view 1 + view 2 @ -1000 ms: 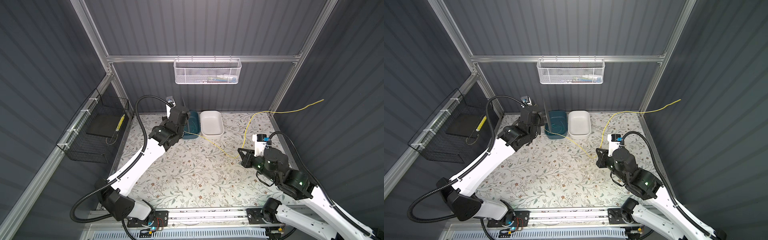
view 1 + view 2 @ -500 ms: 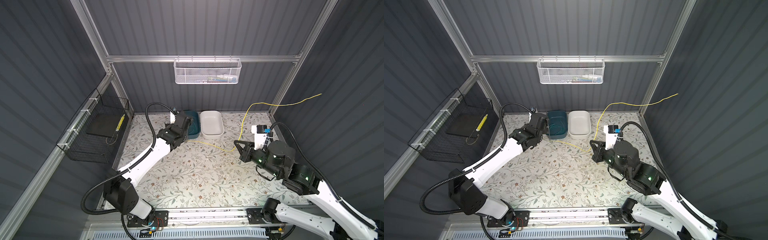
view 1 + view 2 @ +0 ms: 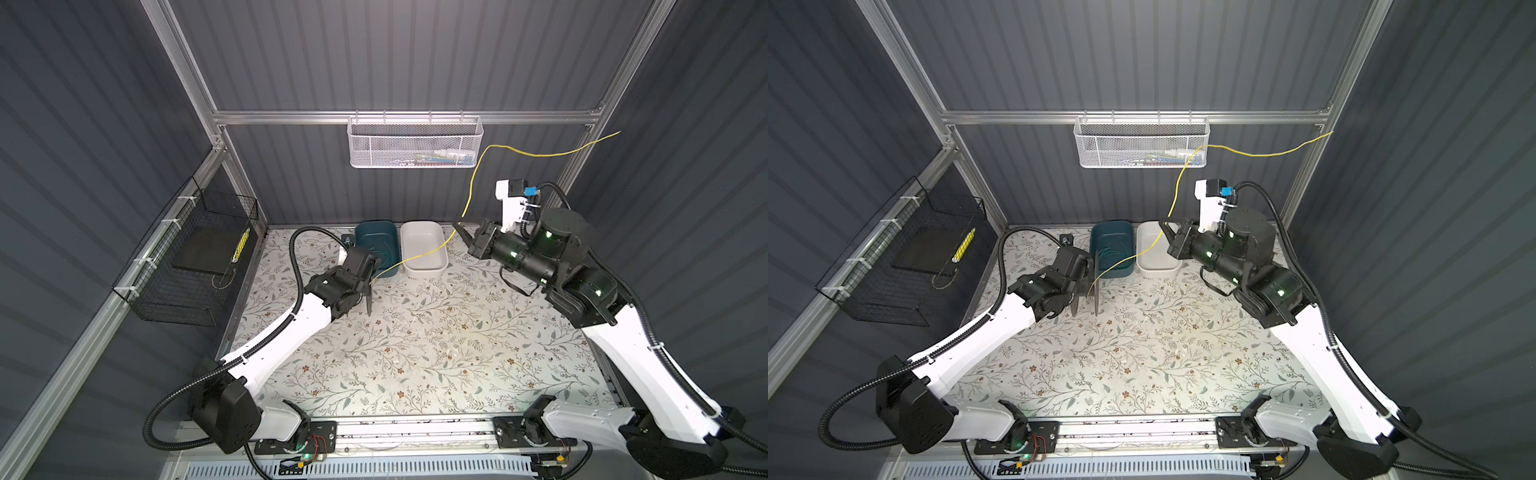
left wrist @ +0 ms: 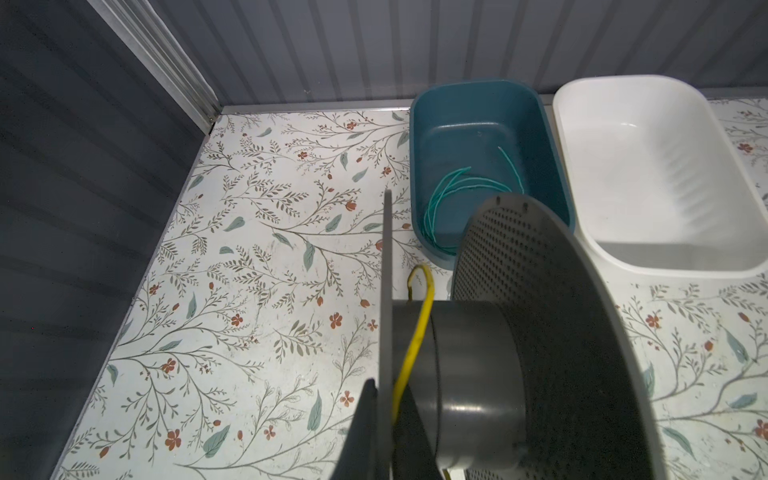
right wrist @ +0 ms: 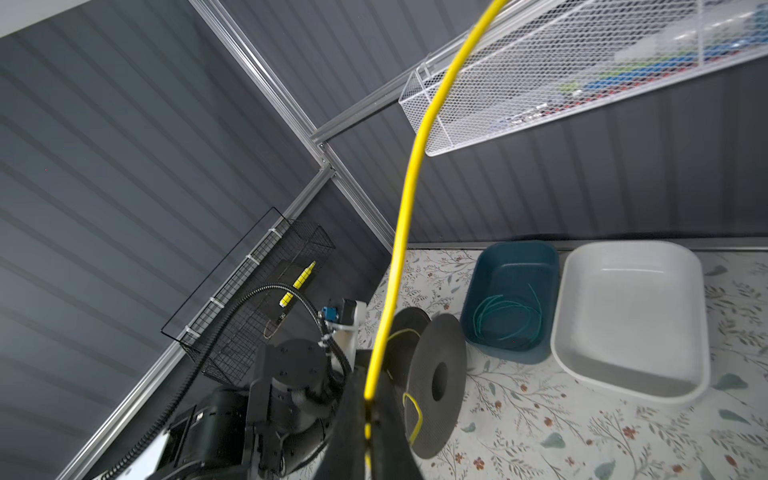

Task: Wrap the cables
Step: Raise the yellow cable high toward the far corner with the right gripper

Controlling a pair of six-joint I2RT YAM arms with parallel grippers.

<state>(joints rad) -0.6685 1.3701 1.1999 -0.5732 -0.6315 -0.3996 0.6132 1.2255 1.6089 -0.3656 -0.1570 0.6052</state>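
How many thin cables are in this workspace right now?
2. The yellow cable runs from the spool through the right gripper, then arcs upward. The teal cable lies coiled in the teal bin. Others may be hidden.

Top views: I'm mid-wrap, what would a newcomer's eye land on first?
The yellow cable, a bright line strung through the air from the spool in the left gripper to the shut right gripper, then arcing up past the white mesh basket. Next, the teal cable coiled in the teal bin at the back wall, beside the empty white bin.
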